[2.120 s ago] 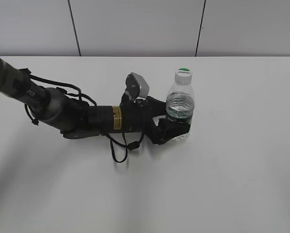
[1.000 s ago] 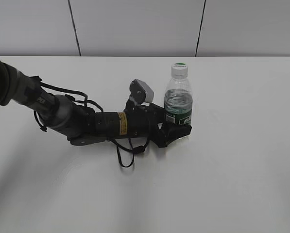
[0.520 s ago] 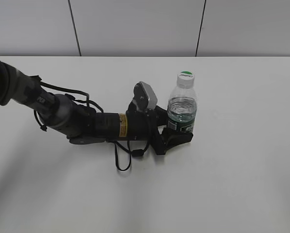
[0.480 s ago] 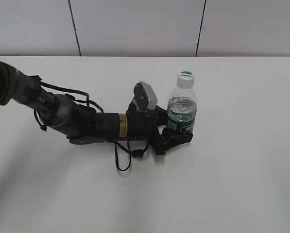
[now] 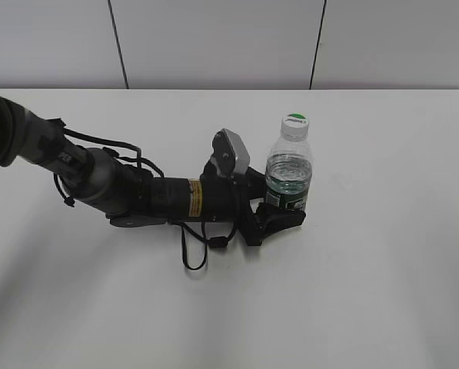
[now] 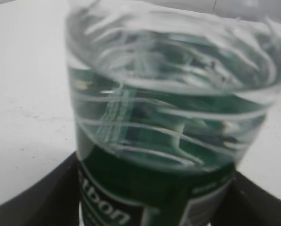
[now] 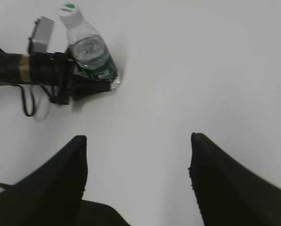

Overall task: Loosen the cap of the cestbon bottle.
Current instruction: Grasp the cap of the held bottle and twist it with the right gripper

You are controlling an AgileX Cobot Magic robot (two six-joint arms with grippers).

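Observation:
The cestbon bottle (image 5: 289, 177) stands upright on the white table, clear and ribbed with a dark green label band. Its white cap (image 5: 294, 123) with a green top is on the neck. My left gripper (image 5: 284, 216) reaches in from the left and is shut on the bottle's lower body; the left wrist view is filled by the bottle (image 6: 168, 117) between the black fingers. The right wrist view shows the bottle (image 7: 91, 54), its cap (image 7: 69, 10) and the left arm far off at top left. My right gripper (image 7: 138, 155) is open and empty, high above the table.
The white table (image 5: 383, 269) stretches all round the bottle. A pale wall with dark seams (image 5: 317, 46) runs behind the table's far edge. The left arm's cables (image 5: 191, 246) lie on the table.
The left gripper moved down and tilted the held bottle slightly, shifting it a little; over the last half second nothing visibly moved.

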